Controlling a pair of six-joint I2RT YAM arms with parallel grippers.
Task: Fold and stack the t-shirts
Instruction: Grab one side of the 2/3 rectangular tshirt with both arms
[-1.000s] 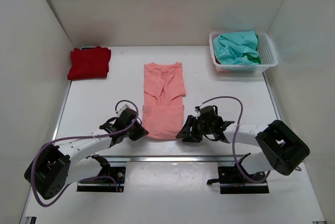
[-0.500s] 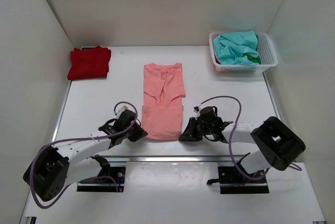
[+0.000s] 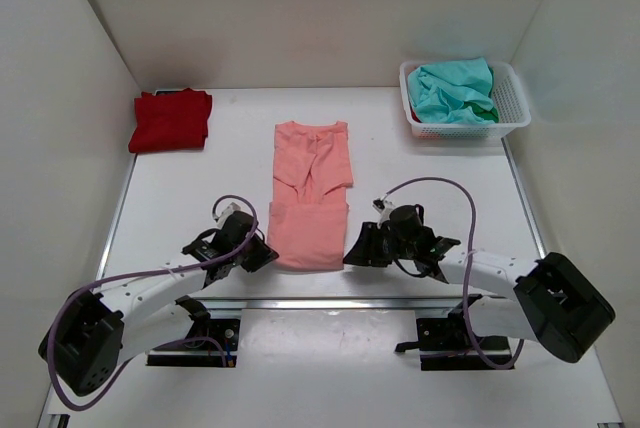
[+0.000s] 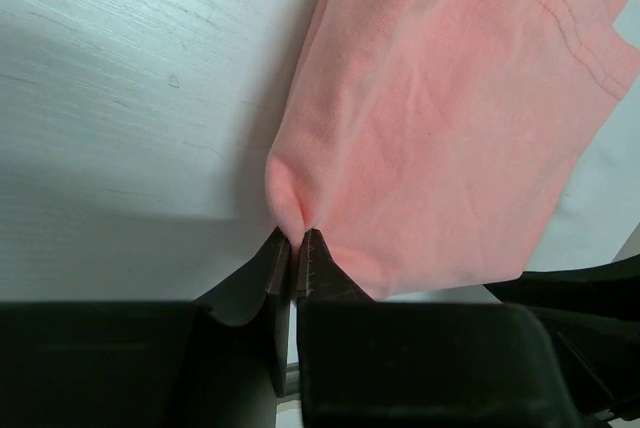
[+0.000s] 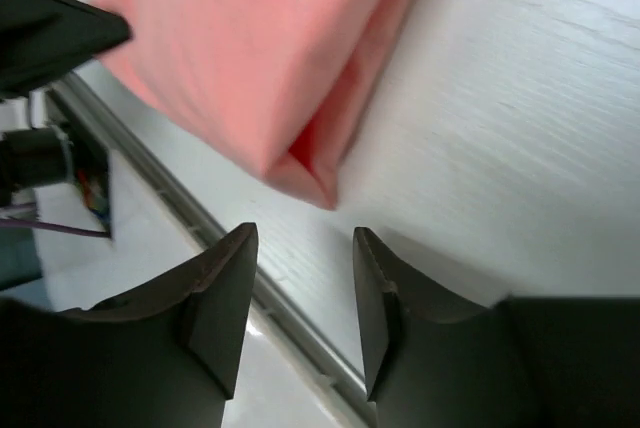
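The left claw (image 4: 295, 243) is pinched shut on a hem corner of the pink shirt (image 4: 440, 118). The right claw (image 5: 305, 240) gapes, holding nothing, and the other corner lies just ahead of its fingertips. It should slide forward, catch both layers, then close before both lift.

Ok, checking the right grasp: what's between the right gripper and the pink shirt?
Only bare table, in the right wrist view; the open right gripper has not reached the pink shirt.
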